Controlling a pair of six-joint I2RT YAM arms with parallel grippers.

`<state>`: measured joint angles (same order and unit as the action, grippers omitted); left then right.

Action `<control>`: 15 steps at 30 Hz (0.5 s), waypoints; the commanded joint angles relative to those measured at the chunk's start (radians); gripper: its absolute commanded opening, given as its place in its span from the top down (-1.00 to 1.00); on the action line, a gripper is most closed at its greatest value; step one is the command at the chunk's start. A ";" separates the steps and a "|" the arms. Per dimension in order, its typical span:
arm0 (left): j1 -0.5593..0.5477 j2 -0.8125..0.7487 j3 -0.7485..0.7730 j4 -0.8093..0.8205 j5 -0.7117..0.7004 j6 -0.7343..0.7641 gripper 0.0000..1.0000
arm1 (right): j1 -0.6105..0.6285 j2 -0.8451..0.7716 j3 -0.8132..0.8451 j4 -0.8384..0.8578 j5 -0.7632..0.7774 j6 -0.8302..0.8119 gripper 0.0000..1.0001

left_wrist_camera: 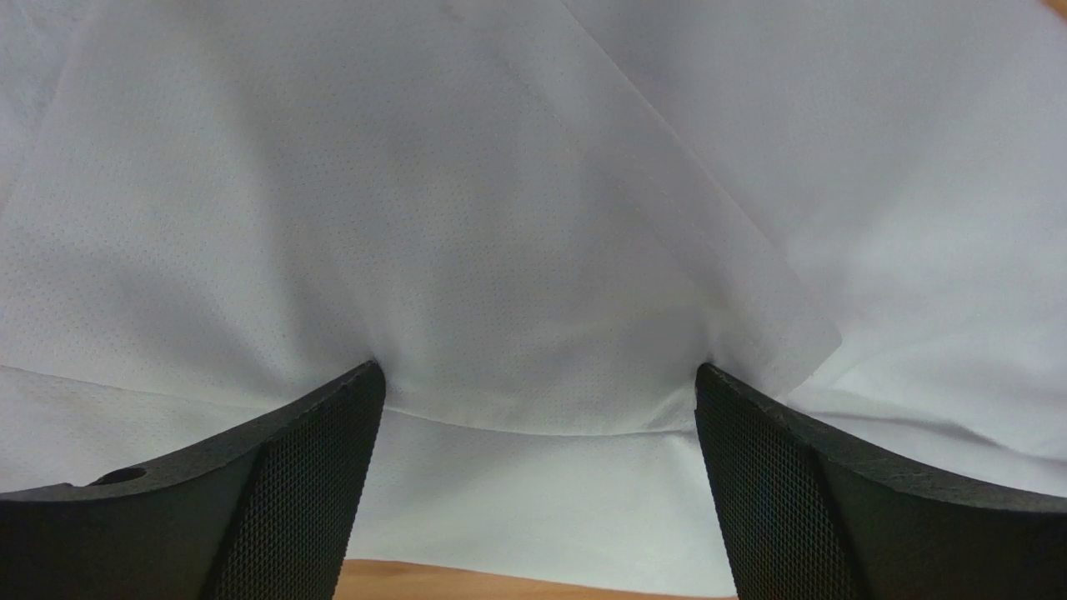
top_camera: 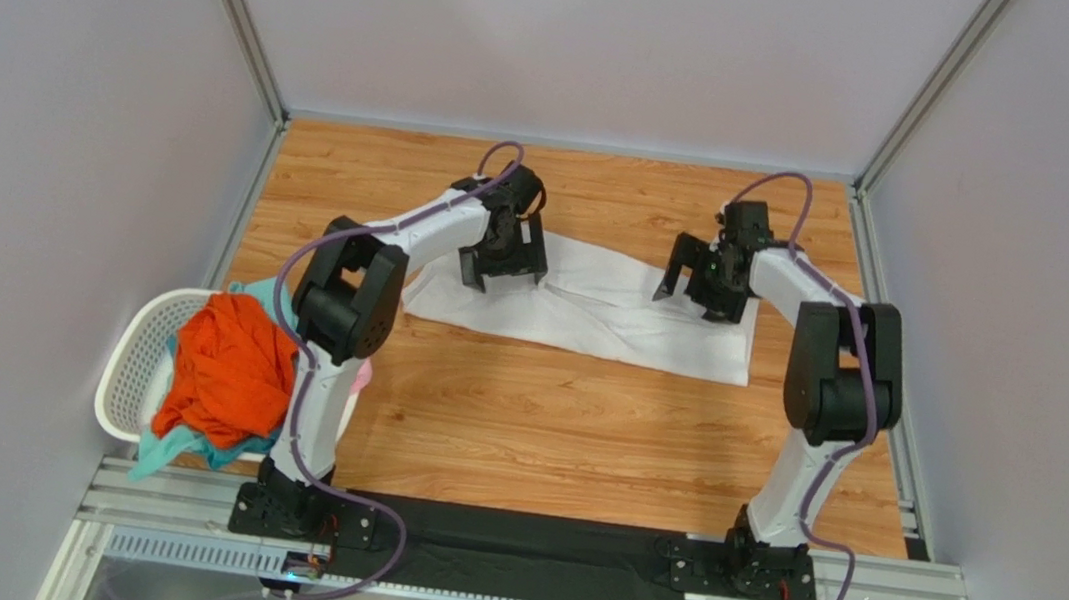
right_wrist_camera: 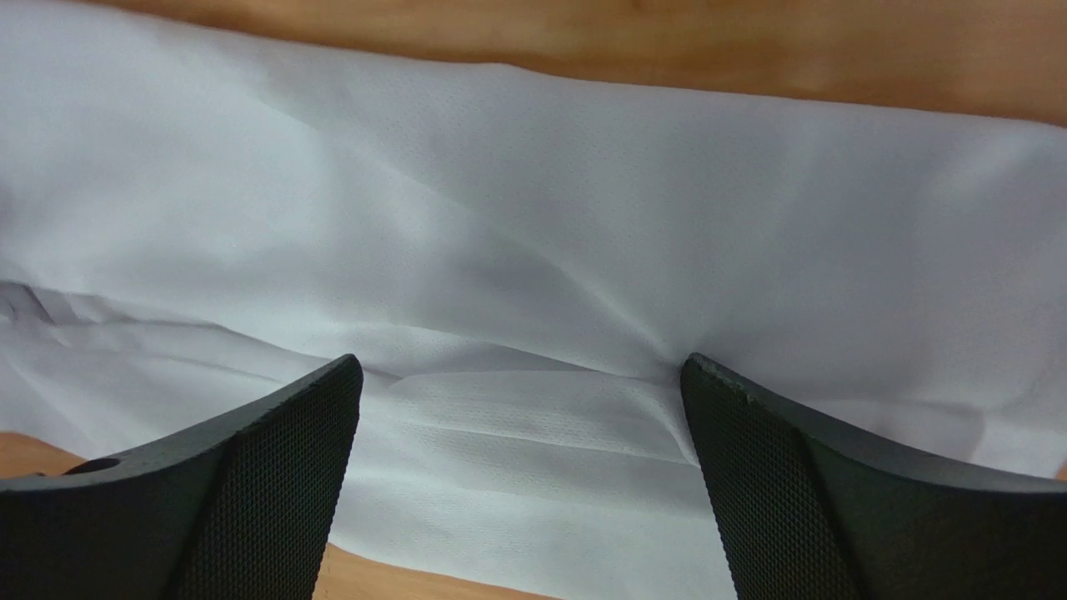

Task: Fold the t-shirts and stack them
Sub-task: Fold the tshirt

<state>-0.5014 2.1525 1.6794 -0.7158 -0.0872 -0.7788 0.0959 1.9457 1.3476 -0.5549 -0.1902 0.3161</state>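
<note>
A white t-shirt (top_camera: 600, 308) lies spread across the far half of the wooden table. My left gripper (top_camera: 503, 270) is open, its fingertips pressed down on the shirt's left part; the cloth (left_wrist_camera: 539, 250) fills the left wrist view and dimples at both fingers. My right gripper (top_camera: 693, 291) is open over the shirt's right part, its fingertips touching the wrinkled cloth (right_wrist_camera: 539, 275). Neither gripper holds cloth. An orange t-shirt (top_camera: 234, 369) lies heaped on top of a teal one (top_camera: 170, 449), with a pink one (top_camera: 362, 371) barely showing behind the left arm.
A white perforated laundry basket (top_camera: 133, 360) stands at the near left edge and holds the heap of coloured shirts. Grey walls close in the table on three sides. Bare wood (top_camera: 555, 439) lies between the white shirt and the arm bases.
</note>
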 commanded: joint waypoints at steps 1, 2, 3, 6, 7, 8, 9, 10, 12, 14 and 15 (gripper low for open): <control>0.007 0.078 0.136 -0.115 -0.005 0.052 -0.99 | 0.014 -0.117 -0.263 0.027 -0.051 0.055 -1.00; 0.008 0.095 0.205 -0.122 -0.003 0.061 -0.99 | 0.019 -0.193 -0.313 0.036 -0.055 0.089 -1.00; 0.008 0.134 0.244 -0.132 0.006 0.081 -0.99 | 0.042 -0.229 -0.374 0.055 -0.058 0.106 -1.00; 0.008 0.217 0.386 -0.163 0.041 0.110 -0.99 | 0.163 -0.412 -0.608 0.098 -0.046 0.185 -1.00; 0.008 0.239 0.422 -0.184 0.056 0.118 -0.99 | 0.206 -0.463 -0.660 0.104 -0.029 0.222 -1.00; 0.008 0.262 0.495 -0.201 0.070 0.125 -0.99 | 0.252 -0.509 -0.720 0.105 -0.026 0.257 -1.00; 0.008 0.308 0.529 -0.214 0.079 0.136 -1.00 | 0.298 -0.622 -0.805 0.105 -0.025 0.293 -1.00; 0.008 0.328 0.560 -0.246 0.113 0.142 -0.99 | 0.402 -0.674 -0.849 0.101 -0.012 0.381 -1.00; 0.008 0.363 0.606 -0.263 0.156 0.145 -0.99 | 0.561 -0.823 -0.921 0.093 -0.012 0.455 -1.00; 0.008 0.372 0.600 -0.263 0.187 0.142 -0.99 | 0.666 -0.902 -0.938 0.086 -0.006 0.535 -1.00; 0.008 0.374 0.597 -0.264 0.196 0.142 -1.00 | 0.750 -0.927 -0.930 0.078 -0.003 0.546 -1.00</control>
<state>-0.4950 2.4897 2.2604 -0.9207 0.0338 -0.6685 0.7055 1.0763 0.4526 -0.3988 -0.2184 0.6895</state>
